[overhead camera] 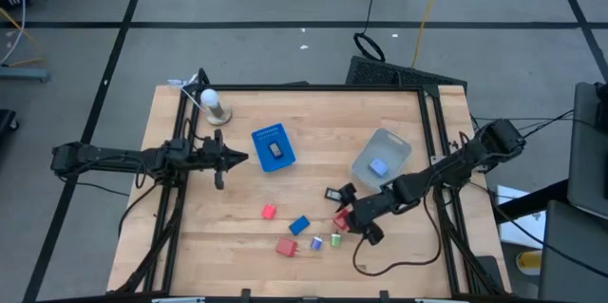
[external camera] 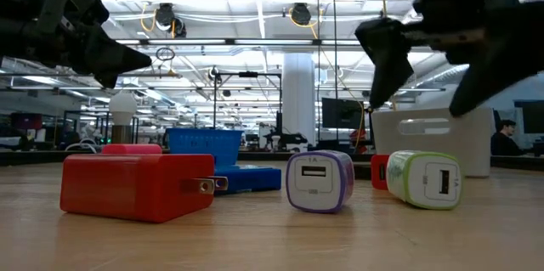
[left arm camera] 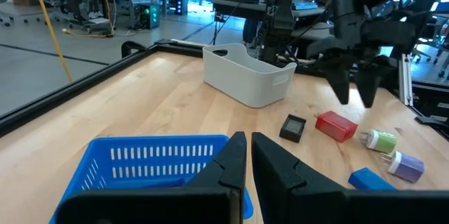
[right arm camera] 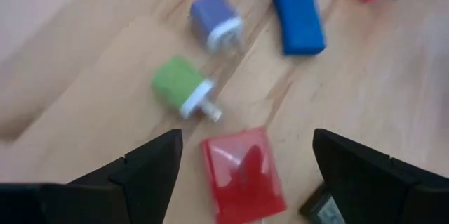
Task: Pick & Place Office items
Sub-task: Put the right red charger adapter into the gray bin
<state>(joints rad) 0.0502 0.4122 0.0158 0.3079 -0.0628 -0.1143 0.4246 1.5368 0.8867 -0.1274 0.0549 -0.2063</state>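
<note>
Red block (right arm camera: 242,175) lies between my right gripper's (right arm camera: 245,164) spread fingers; my left gripper (left arm camera: 249,157), clenched empty, hovers by the blue tray (left arm camera: 151,161).

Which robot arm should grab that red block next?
The right one, probably. Its open claw hangs right over the red block, fingers either side. The left claw, shut, waits farther off, beside the blue tray.

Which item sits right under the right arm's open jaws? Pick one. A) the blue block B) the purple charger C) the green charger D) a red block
D: in the right wrist view the red block lies between the spread jaws of the right gripper, while the green charger, purple charger and blue block lie farther off.
</note>
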